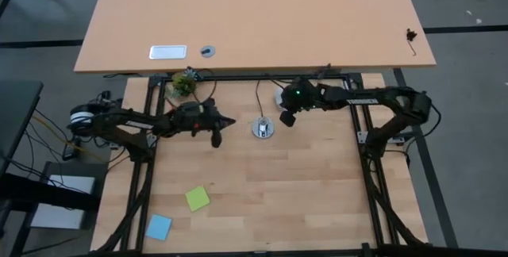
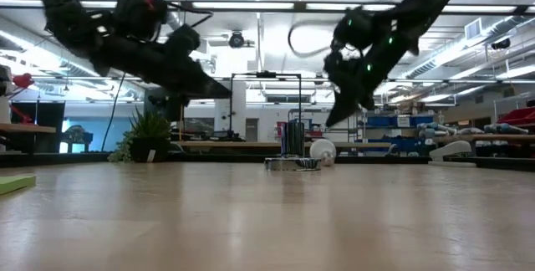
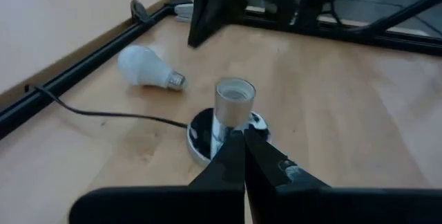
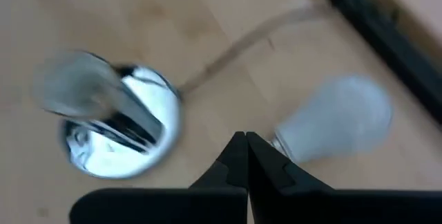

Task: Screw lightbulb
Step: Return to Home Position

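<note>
The lightbulb (image 4: 338, 120) lies on its side, near and below the raised right gripper (image 4: 242, 135), whose fingers are pinched together, empty.

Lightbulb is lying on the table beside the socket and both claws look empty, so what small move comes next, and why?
Probably draw both arms back toward their rest pose. The lightbulb lies on its side beside the empty socket, and neither claw touches it. The left claw and the right claw are shut on nothing and raised clear of both.

Green note (image 1: 198, 198) and blue note (image 1: 159, 227) lie near each other — potted plant (image 1: 183, 83) well apart.
</note>
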Robot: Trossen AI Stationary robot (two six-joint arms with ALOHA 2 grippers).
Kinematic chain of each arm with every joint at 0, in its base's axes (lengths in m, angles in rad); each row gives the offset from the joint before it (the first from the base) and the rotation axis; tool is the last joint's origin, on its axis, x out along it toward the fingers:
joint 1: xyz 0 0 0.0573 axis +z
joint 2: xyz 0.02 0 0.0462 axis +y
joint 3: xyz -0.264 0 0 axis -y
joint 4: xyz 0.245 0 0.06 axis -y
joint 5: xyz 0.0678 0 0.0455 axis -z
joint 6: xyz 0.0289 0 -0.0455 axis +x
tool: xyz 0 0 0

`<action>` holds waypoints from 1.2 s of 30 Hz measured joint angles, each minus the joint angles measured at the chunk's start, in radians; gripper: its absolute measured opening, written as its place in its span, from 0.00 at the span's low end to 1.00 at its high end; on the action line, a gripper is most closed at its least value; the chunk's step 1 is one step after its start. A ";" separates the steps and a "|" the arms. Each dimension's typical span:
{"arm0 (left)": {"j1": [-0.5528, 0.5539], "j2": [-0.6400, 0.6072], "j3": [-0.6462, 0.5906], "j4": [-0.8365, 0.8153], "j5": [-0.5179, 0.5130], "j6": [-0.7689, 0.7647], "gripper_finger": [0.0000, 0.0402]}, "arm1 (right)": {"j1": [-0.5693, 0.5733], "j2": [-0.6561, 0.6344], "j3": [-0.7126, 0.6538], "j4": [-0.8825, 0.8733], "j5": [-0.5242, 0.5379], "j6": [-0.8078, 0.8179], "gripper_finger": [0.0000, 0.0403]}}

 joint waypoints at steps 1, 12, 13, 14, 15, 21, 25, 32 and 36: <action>-0.001 -0.022 -0.020 0.003 0.006 0.000 0.00 | 0.012 -0.021 0.000 0.007 0.000 -0.012 0.01; -0.016 -0.110 -0.065 0.028 0.031 0.005 0.00 | 0.112 -0.186 0.000 0.000 0.001 -0.050 0.01; -0.018 -0.112 -0.063 0.031 0.031 0.015 0.00 | 0.120 -0.194 0.000 0.000 0.001 -0.055 0.01; -0.020 -0.120 -0.067 0.021 0.032 0.023 0.00 | 0.130 -0.202 0.000 0.000 0.001 -0.061 0.01; -0.023 -0.127 -0.071 0.013 0.033 0.024 0.00 | 0.139 -0.211 -0.005 0.006 0.001 -0.067 0.01; -0.046 -0.141 -0.069 0.021 0.036 0.030 0.00 | 0.191 -0.285 -0.119 0.119 0.001 -0.075 0.01; -0.061 -0.167 -0.070 0.019 0.037 0.046 0.00 | 0.220 -0.352 -0.214 0.183 0.001 -0.068 0.01; -0.078 -0.213 -0.069 0.016 0.052 0.051 0.00 | 0.272 -0.506 -0.325 0.203 0.005 -0.027 0.01; -0.077 -0.217 -0.069 0.011 0.095 0.054 0.00 | 0.307 -0.599 -0.378 0.212 0.032 -0.032 0.01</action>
